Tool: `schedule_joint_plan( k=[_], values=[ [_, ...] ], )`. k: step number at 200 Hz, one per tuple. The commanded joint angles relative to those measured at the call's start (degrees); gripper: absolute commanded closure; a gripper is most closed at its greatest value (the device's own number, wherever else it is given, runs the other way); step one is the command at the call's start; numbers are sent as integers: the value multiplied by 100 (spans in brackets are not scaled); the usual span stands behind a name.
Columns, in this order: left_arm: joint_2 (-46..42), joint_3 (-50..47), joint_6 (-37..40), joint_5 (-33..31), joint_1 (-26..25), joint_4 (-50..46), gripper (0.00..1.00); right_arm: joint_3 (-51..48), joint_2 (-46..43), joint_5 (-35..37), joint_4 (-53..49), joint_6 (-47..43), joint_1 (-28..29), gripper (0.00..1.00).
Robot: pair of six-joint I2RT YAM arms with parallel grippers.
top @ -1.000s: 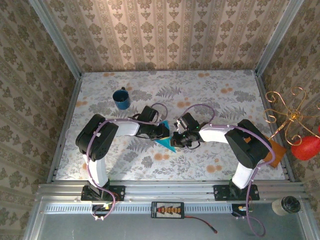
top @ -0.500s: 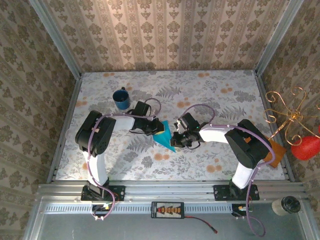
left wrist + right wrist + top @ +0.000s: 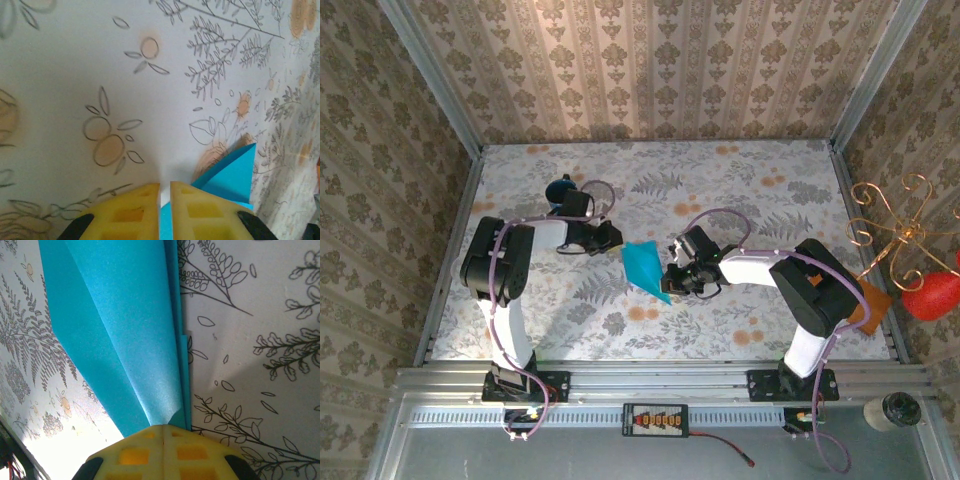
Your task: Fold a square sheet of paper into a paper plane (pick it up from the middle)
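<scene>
Damask-patterned wallpaper (image 3: 650,70) in beige and brown covers the three panels enclosing the surface (image 3: 760,190), which wears a pale floral cloth printed with grey ferns and orange blossoms. Grey metal rails (image 3: 650,385) frame its edges. In front of the right panel stand a curly copper wire ornament (image 3: 885,225) and a red round object (image 3: 932,295). Light falls evenly from above.

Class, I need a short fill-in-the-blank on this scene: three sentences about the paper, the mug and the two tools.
1. The right tool is shut on the folded ____ paper.
2. The left tool sits between the paper and the dark blue ____.
3. The paper lies on a table printed with ferns and ____.

Missing words: turquoise; mug; flowers
</scene>
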Motion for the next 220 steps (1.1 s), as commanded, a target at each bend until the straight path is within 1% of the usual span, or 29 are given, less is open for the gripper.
schedule_joint_plan(
  k=[1, 20, 34, 39, 52, 69, 90, 118, 139, 158, 173, 193, 220],
  values=[
    [-99, 138, 269, -405, 79, -265, 86, -409, 453, 687, -1113, -25, -18, 94],
    [-488, 62, 157, -491, -16, -292, 86, -365, 317, 546, -953, 54, -18, 93],
    [-870, -69, 45, -718, -129, -362, 84, -299, 114, 408, -757, 162, -22, 92],
    [-1026, -132, -15, -824, -165, -387, 82, -257, 21, 347, -683, 197, -25, 90],
    [-1394, -393, -187, -1029, -230, -366, 75, -117, -237, 141, -509, 257, -26, 83],
    [-1845, -741, -370, -1189, -311, -318, 66, 116, -536, -21, -423, 168, -29, 75],
    [-2407, -1200, -547, -1428, -396, -313, 55, 364, -799, 121, -588, -81, -81, 66],
    [-3155, -1835, -858, -1698, -433, -260, 47, 275, -918, 407, -412, -172, -294, 59],
    [-3622, -2311, -1144, -1764, -433, -7, 38, 303, -757, 408, -262, -217, -488, 58],
    [-3864, -2625, -1325, -1731, -432, 216, 26, 392, -541, 139, -38, -301, -570, 58],
    [-3957, -2766, -1372, -1677, -433, 307, 20, 550, -321, -192, 70, -420, -582, 59],
    [-4029, -2860, -1418, -1616, -438, 326, 15, 594, -31, -856, 485, -551, -598, 61],
    [-4136, -2845, -1480, -1511, -451, 305, 9, 708, 234, -1084, 623, -619, -622, 67]
  ],
)
